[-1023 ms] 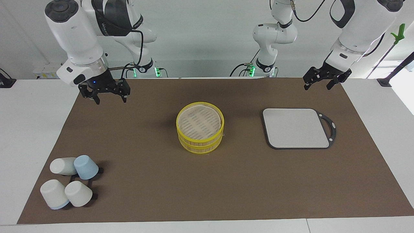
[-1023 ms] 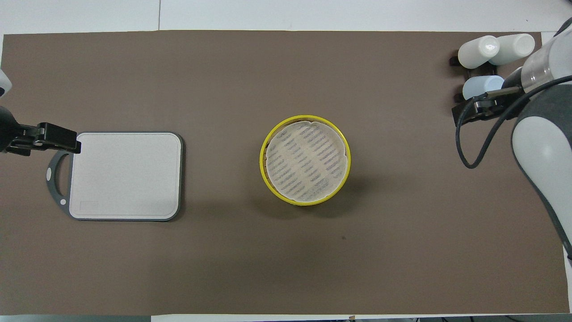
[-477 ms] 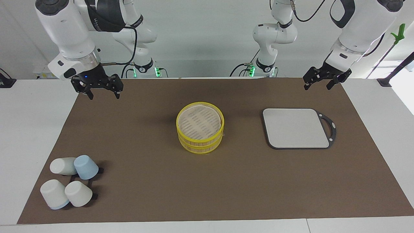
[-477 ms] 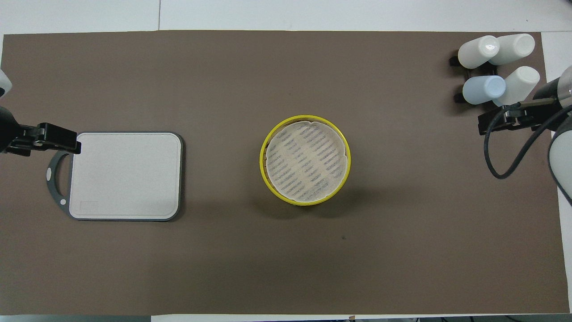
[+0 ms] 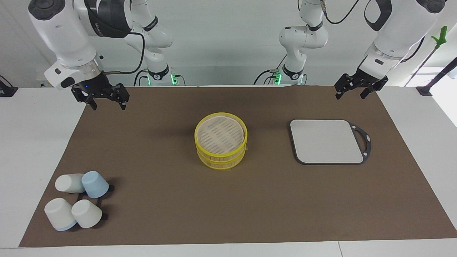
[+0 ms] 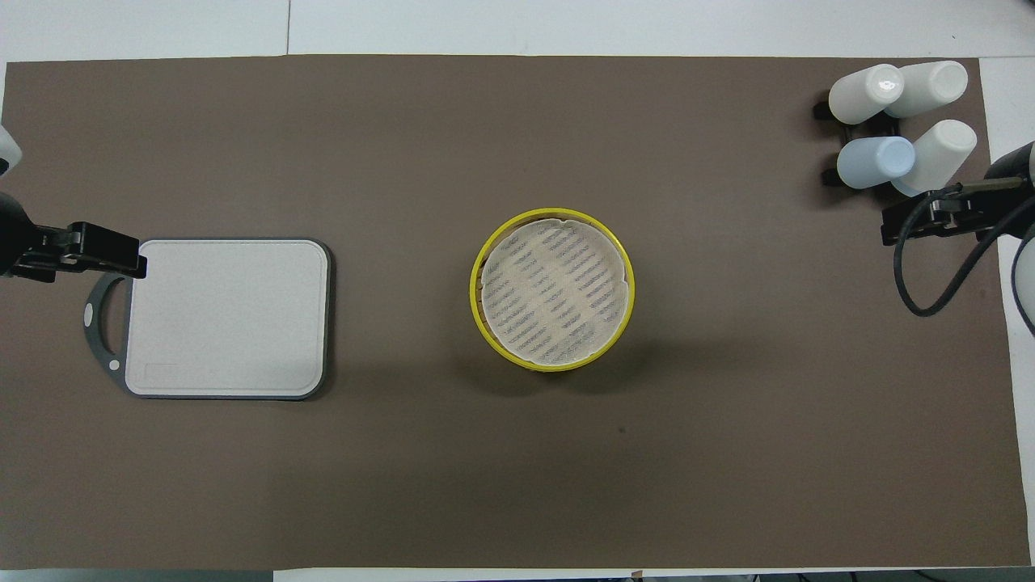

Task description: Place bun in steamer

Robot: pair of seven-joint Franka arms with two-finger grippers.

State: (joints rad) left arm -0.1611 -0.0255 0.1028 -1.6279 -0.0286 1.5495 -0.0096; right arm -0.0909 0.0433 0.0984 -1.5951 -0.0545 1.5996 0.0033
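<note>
The round yellow-rimmed steamer (image 5: 221, 141) stands in the middle of the brown mat, two yellow-rimmed parts stacked, with a pale slatted top; it also shows in the overhead view (image 6: 552, 288). No bun is in view. My right gripper (image 5: 108, 103) is open and empty in the air over the mat's edge at the right arm's end; it also shows in the overhead view (image 6: 926, 226). My left gripper (image 5: 351, 93) is open and empty in the air over the mat's corner by the left arm's end, and shows in the overhead view (image 6: 97, 252).
A grey rectangular cutting board (image 5: 326, 141) with a dark handle lies toward the left arm's end, also in the overhead view (image 6: 226, 317). Several white and blue cups (image 5: 76, 200) lie on a black rack at the right arm's end, farther from the robots than the steamer.
My right gripper has drawn back toward the right arm's end of the table, away from the steamer. The left arm has not moved.
</note>
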